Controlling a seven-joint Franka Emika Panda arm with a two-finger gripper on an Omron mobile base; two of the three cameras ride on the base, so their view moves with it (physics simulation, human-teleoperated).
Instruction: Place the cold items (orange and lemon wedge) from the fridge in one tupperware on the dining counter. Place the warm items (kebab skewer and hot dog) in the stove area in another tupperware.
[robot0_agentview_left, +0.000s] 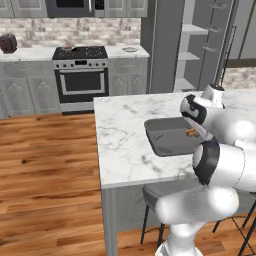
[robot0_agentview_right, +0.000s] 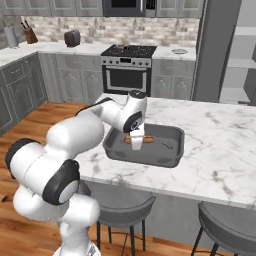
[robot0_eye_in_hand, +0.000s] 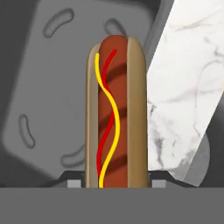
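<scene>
My gripper (robot0_eye_in_hand: 116, 181) is shut on the hot dog (robot0_eye_in_hand: 116, 113), a brown sausage in a tan bun with red and yellow lines of sauce. It holds the hot dog (robot0_agentview_right: 136, 139) low over the inside of the dark grey tupperware tray (robot0_agentview_right: 170, 150) on the white marble dining counter (robot0_agentview_right: 220, 150). Whether the bun touches the tray floor I cannot tell. In the left base view the hot dog (robot0_agentview_left: 190, 132) peeks out beside the hand, over the tray (robot0_agentview_left: 162, 140). The tray floor (robot0_eye_in_hand: 43, 87) is bare under it. The orange, lemon wedge and kebab skewer are out of view.
The stove (robot0_agentview_left: 80, 75) stands at the far wall, with a small plate (robot0_agentview_left: 129, 49) on the counter to its right. The open fridge (robot0_agentview_left: 195, 45) is beyond the island. Dark stools (robot0_agentview_right: 120, 200) sit under the counter's near edge. A toaster (robot0_agentview_right: 72, 37) stands on the wall counter.
</scene>
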